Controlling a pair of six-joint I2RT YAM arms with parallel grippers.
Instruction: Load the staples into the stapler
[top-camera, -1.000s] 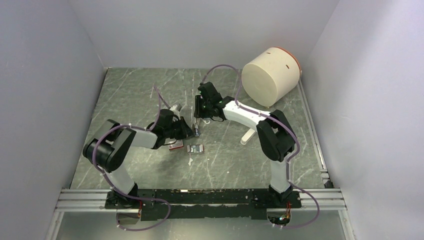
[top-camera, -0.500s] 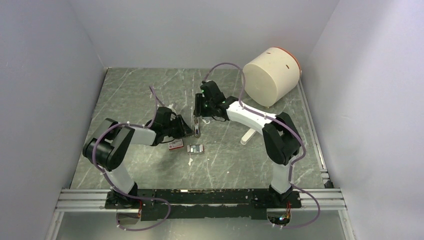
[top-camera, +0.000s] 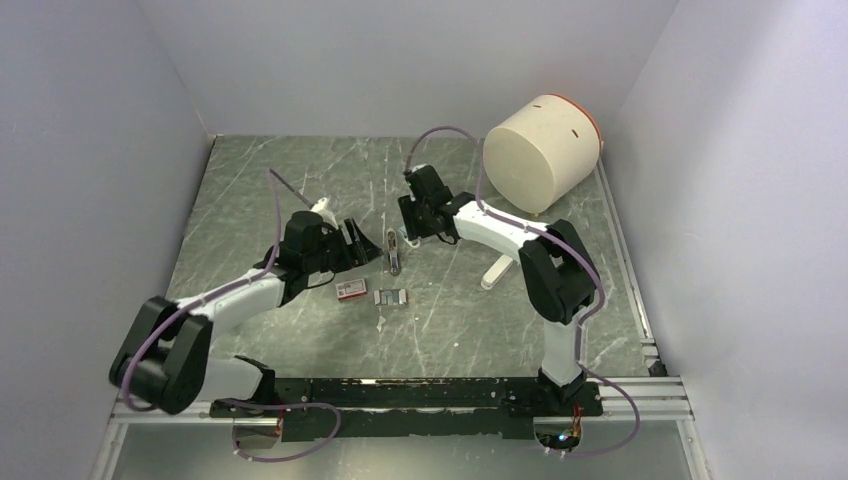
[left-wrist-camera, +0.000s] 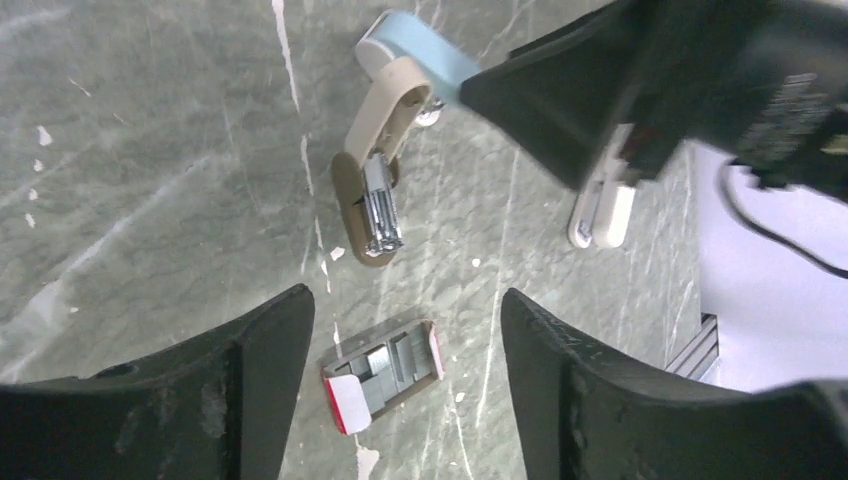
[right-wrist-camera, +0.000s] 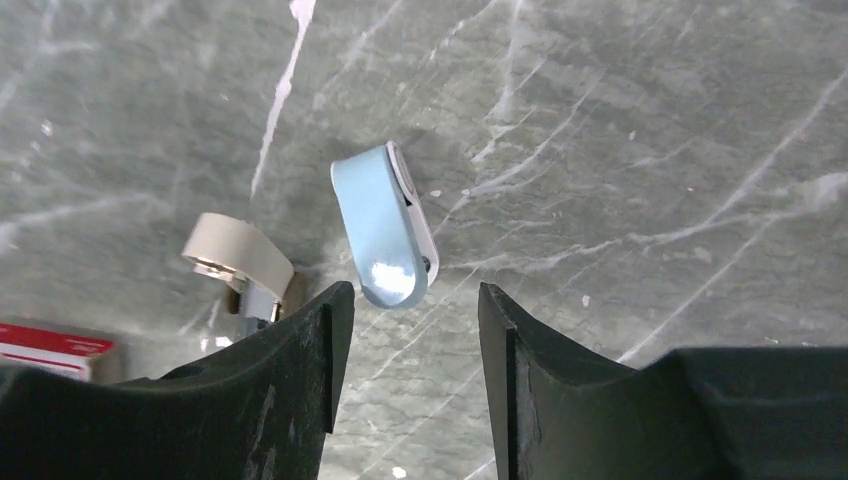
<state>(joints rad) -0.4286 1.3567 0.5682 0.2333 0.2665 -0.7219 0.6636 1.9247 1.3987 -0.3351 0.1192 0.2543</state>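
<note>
The stapler (top-camera: 393, 252) lies open mid-table. In the left wrist view its beige arm (left-wrist-camera: 385, 110) is raised, and a silvery metal channel (left-wrist-camera: 380, 205) sits on the brown base. The staples (left-wrist-camera: 385, 365) (top-camera: 391, 297), grey strips with a red end, lie flat on the table nearer than the stapler. My left gripper (left-wrist-camera: 405, 300) (top-camera: 365, 245) is open above them, holding nothing. My right gripper (right-wrist-camera: 414, 295) (top-camera: 410, 232) is open just behind the small blue object beside the stapler, apart from it.
A little red box (top-camera: 350, 290) lies just left of the staples. A white oblong piece (top-camera: 493, 272) rests right of the stapler. A large cream cylinder (top-camera: 540, 150) stands at the back right. Grey walls close in three sides.
Both grippers have opened. The left one has drawn back left from the stapler, its arm stretching out. The right one has backed off slightly, and the stapler stays open on the table.
</note>
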